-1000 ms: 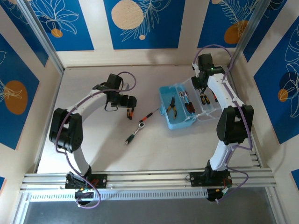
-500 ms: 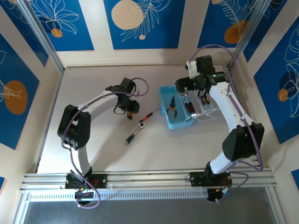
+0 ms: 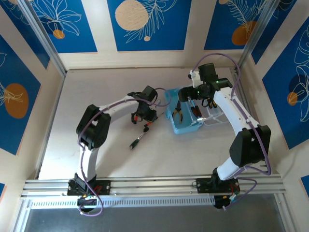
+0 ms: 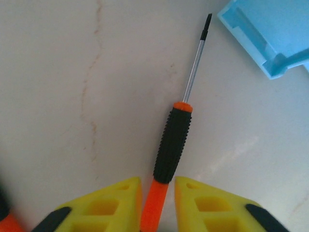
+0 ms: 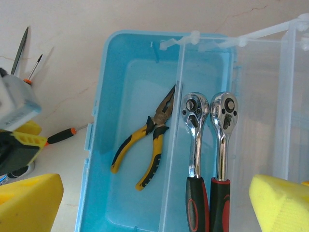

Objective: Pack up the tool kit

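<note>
1. My left tool [image 4: 158, 193] is closed down narrow on the orange butt end of a black-handled screwdriver [image 4: 173, 145], with a yellow finger [image 4: 113, 205] tight at either side.
2. The screwdriver lies flat on the table [image 4: 58, 96]. Its thin steel shaft points at a corner of the light-blue case [image 4: 270, 34], and the tip lies near that corner without touching it.
3. From above, the left tool [image 3: 143, 116] is near the middle of the table, just left of the case [image 3: 186, 126]. The case sits right of centre, toward the far edge.
4. A loose ratchet wrench [image 3: 136, 140] lies on the table on the near-edge side of my left tool, apart from it.
5. My right tool [image 5: 154, 186] hangs over the open case with its jaws spread wide and nothing between them. One yellow pad [image 5: 24, 200] is outside the blue wall [image 5: 104, 96].
6. Yellow-handled pliers [image 5: 145, 145] lie inside the blue base.
7. Just beside the pliers, two ratchet wrenches [image 5: 195, 140] lie side by side with red-and-black grips. I cannot tell whether they rest in the base or on a clear plastic part.
8. The clear lid [image 5: 260, 96] is swung open on the side toward the table's right edge.
</note>
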Robot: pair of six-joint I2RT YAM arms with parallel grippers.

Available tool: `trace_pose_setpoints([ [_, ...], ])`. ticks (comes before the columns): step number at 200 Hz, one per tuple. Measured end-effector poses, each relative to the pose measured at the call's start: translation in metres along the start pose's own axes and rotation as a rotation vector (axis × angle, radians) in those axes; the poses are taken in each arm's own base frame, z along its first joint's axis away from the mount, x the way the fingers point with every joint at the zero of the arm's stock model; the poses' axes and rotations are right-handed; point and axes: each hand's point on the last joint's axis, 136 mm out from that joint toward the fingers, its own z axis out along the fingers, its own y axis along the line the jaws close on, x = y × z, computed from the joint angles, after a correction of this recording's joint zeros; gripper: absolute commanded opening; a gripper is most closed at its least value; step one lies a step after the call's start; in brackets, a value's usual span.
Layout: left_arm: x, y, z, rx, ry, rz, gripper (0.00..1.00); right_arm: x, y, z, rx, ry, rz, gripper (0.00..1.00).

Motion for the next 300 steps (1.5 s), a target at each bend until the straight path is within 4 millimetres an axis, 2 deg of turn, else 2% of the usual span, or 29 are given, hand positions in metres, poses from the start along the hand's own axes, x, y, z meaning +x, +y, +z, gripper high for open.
trace_pose_setpoints([
  [44, -0.002, -0.002, 0.012, -0.034, 0.013, 0.058, 0.38, 0.002, 0.002, -0.001, -0.013, 0.0, 0.001, 0.99],
  [88, -0.009, 0.0, 0.023, -0.074, 0.015, 0.095, 0.38, 0.001, 0.004, -0.003, -0.025, -0.007, 0.0, 0.99],
  [111, -0.011, 0.0, 0.026, -0.084, 0.018, 0.102, 0.29, 0.001, 0.004, -0.004, -0.026, -0.008, 0.001, 0.99],
  [155, -0.015, -0.003, 0.027, -0.09, 0.012, 0.106, 0.08, 0.0, 0.003, -0.009, -0.027, -0.02, 0.006, 0.99],
  [181, -0.015, -0.002, 0.024, -0.09, 0.008, 0.095, 0.02, -0.002, 0.006, -0.014, -0.043, -0.035, 0.005, 0.99],
  [209, -0.011, 0.004, 0.02, -0.083, 0.009, 0.051, 0.0, -0.004, 0.009, -0.023, -0.068, -0.057, 0.009, 0.99],
  [229, -0.005, 0.01, 0.007, -0.046, 0.003, -0.01, 0.0, -0.005, 0.013, -0.029, -0.091, -0.071, 0.016, 0.99],
  [244, -0.009, 0.015, -0.011, -0.002, -0.03, -0.066, 0.0, -0.002, 0.015, -0.033, -0.107, -0.075, 0.021, 0.99],
  [264, -0.025, 0.016, -0.042, 0.08, -0.116, -0.135, 0.0, 0.001, 0.02, -0.036, -0.136, -0.078, 0.029, 0.99],
  [300, -0.062, -0.004, -0.101, 0.329, -0.317, -0.238, 0.0, 0.004, 0.04, -0.04, -0.25, -0.093, 0.055, 0.99],
])
